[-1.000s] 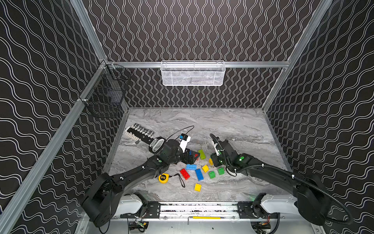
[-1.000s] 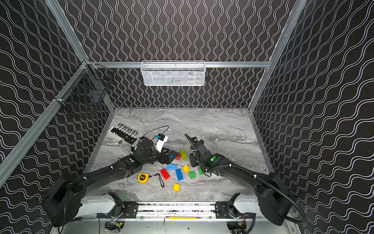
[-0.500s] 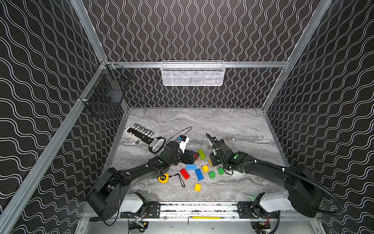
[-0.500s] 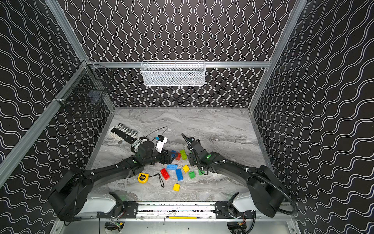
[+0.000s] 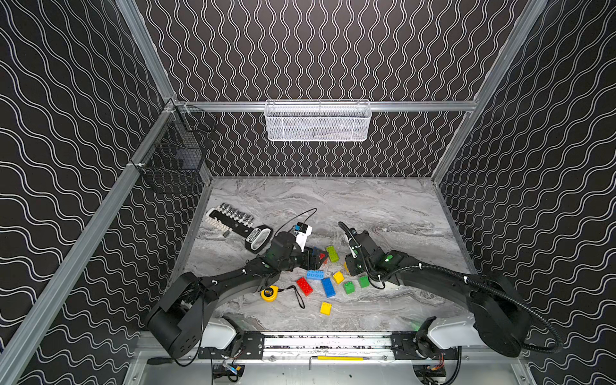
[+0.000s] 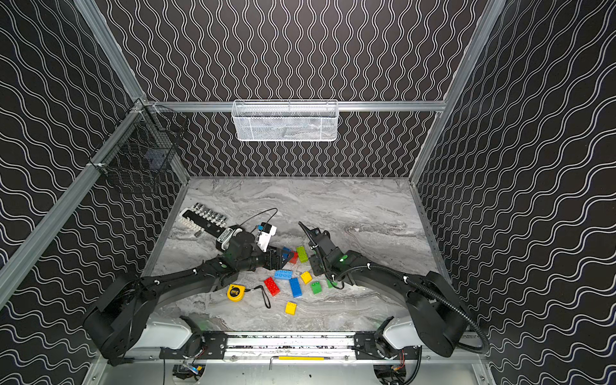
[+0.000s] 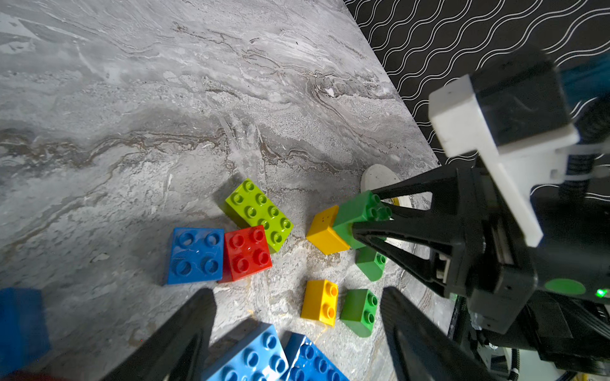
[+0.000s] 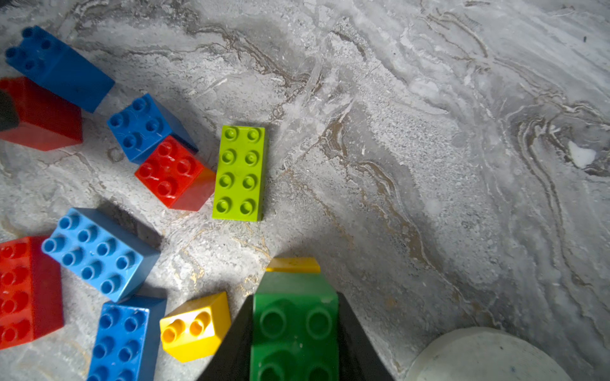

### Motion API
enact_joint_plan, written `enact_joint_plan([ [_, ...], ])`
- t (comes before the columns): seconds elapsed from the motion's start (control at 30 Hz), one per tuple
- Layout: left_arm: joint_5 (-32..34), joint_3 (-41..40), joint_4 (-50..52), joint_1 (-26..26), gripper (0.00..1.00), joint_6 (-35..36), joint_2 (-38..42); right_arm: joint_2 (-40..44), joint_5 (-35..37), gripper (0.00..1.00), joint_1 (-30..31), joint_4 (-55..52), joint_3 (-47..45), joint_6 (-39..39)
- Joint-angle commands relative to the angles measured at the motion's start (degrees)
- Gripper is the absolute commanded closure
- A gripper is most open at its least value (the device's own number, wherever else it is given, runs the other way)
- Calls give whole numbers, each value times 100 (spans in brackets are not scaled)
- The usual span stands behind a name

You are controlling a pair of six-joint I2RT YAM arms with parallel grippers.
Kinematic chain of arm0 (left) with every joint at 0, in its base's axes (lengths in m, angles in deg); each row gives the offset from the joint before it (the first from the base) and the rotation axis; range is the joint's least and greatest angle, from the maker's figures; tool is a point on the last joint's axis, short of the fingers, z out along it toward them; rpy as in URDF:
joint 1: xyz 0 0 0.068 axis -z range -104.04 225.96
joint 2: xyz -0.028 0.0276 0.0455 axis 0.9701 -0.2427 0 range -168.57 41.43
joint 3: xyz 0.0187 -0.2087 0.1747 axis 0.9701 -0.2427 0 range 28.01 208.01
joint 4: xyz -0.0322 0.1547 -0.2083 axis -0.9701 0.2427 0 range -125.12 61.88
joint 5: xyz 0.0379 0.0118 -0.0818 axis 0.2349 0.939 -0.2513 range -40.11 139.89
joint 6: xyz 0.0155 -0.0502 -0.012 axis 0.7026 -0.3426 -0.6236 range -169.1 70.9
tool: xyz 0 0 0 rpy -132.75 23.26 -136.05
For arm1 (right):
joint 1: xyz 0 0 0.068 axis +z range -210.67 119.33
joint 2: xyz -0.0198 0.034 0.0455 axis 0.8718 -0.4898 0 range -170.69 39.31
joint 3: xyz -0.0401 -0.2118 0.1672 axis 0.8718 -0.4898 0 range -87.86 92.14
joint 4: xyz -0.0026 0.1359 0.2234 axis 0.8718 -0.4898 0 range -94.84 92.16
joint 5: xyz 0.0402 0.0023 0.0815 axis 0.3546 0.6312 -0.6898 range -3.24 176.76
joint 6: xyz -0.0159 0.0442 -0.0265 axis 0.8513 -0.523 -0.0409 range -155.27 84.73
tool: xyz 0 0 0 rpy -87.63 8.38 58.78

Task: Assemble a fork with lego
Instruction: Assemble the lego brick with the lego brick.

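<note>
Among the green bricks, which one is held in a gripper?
The dark green brick clamped in the right gripper, with a yellow brick on its end. The lime oblong and two small green bricks lie loose on the table.

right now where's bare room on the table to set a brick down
Bare: far table, from the lime brick to the back wall, and the right side beyond the right gripper. Crowded: loose bricks around it and the left gripper; socket set and tape measure on the left.
</note>
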Motion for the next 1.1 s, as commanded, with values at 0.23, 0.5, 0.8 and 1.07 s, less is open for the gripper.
enact_joint_plan([
  [0.23, 44, -43, -144, -29, 18, 22, 106, -237, -4, 98, 49, -676, 219, 145],
  [0.5, 109, -69, 7, -146, 18, 96, 217, -322, -168, 98, 61, -853, 145, 82],
  [0.8, 184, -129, 164, -373, 18, 82, 408, -560, -168, 98, 149, -964, 189, -153],
  [1.07, 432, -294, 552, -692, 18, 59, 875, -497, -260, 99, 347, -226, 312, -60],
])
